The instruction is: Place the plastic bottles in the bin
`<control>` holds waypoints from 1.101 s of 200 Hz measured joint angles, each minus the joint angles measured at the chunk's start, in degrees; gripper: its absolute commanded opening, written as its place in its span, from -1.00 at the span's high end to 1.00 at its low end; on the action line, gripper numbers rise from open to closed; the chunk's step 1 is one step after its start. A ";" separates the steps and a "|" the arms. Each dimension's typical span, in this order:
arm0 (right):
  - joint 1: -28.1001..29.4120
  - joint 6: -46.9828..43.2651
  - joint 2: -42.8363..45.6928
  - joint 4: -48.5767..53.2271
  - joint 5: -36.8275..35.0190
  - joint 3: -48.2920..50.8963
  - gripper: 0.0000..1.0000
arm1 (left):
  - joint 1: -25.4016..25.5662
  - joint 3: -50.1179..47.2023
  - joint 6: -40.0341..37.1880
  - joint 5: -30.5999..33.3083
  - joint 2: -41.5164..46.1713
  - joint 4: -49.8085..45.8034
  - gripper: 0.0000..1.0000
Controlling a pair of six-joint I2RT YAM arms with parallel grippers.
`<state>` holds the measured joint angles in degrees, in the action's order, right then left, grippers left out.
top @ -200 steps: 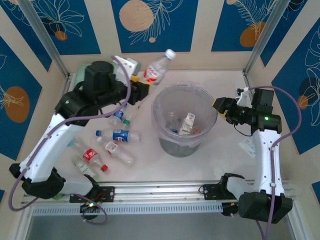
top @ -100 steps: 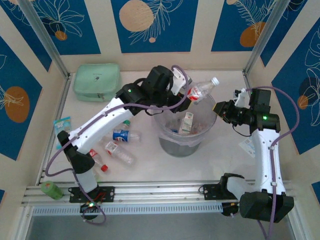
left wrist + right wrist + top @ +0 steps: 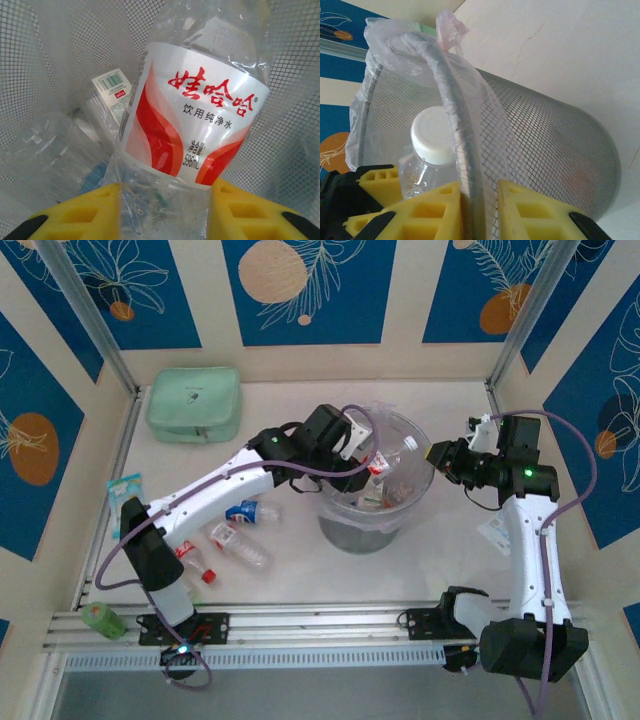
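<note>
Inside bin (image 3: 355, 530) mouth | left gripper (image 3: 165, 210) clamped on red-label bottle (image 3: 195, 115) | right gripper (image 3: 477, 210) closed on bin rim | loose bottles (image 3: 240, 545) on table (image 3: 300, 585)

Bright, even, diffuse light; faint soft shadows; mild glare on the bottle (image 3: 192, 115)

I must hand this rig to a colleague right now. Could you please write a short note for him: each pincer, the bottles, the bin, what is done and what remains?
Left pincer: shut on the red-label bottle, tilted in the mouth of the bin, not yet released.
Right pincer: shut on the bin's rim.
Done: several bottles lie in the bin, among them the barcode-label bottle.
Left to do: release the held bottle. Then, on the table left of the bin, pick up the blue-label bottle, the clear bottle and the red-capped bottle.
</note>
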<state>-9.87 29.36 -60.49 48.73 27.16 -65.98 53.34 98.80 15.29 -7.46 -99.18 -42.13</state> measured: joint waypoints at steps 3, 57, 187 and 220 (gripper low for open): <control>0.00 0.00 0.00 0.00 0.00 0.00 0.56 | 0.02 -0.15 0.20 -0.02 -0.09 0.04 0.20; -0.72 0.00 -0.02 0.11 0.26 0.00 0.52 | 0.17 -1.33 1.66 -0.90 -3.21 0.83 -0.19; -1.03 0.00 -0.07 0.17 0.22 0.00 0.33 | -0.90 11.61 -6.58 0.33 3.89 -3.93 -1.00; -1.03 0.00 -0.07 0.17 0.24 0.00 0.32 | -6.51 10.99 -8.37 3.26 11.76 -5.97 -0.97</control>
<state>-10.90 29.36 -60.55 48.90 27.40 -65.98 46.83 109.80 6.92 -4.21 -87.42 -48.10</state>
